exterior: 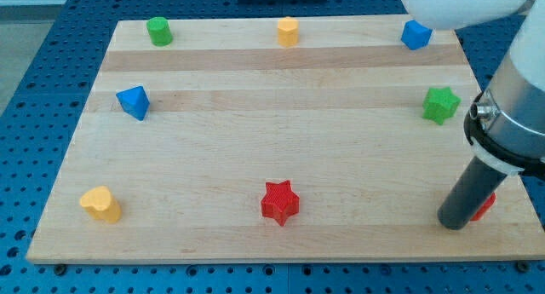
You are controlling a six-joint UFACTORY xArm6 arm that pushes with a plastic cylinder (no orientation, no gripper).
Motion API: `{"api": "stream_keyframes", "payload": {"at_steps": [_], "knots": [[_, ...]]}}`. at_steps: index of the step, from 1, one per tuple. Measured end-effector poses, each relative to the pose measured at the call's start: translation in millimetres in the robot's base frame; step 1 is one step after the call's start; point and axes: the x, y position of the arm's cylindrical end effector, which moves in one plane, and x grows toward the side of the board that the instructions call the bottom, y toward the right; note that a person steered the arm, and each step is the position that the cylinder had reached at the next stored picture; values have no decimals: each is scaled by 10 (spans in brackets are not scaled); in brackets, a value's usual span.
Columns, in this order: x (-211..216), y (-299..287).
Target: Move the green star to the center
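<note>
The green star (441,104) is seen near the surface's (255,149) right edge, bare wood stretching leftward, while my tip (455,223), a gripperless end effector grasping nothing, is planted below it.

A red block (486,206) near the view's bottom right is mostly hidden behind my rod, so its shape cannot be told; only a sliver shows just right of my tip (454,225). The arm's white upper body (464,4) is cut off by the view's top and right edges (blurred too). The counter (255,141) loses part of its right edge behind the arm.
</note>
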Motion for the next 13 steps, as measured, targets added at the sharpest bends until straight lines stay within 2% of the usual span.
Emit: {"api": "stream_keyframes", "payload": {"at_steps": [2,4,6,7,8,9,11,13], "knots": [[-87,-108],[-1106,-326],[-1225,290],[-1496,577],[-1857,643],[-2022,534],[-1986,123],[-1754,205]]}}
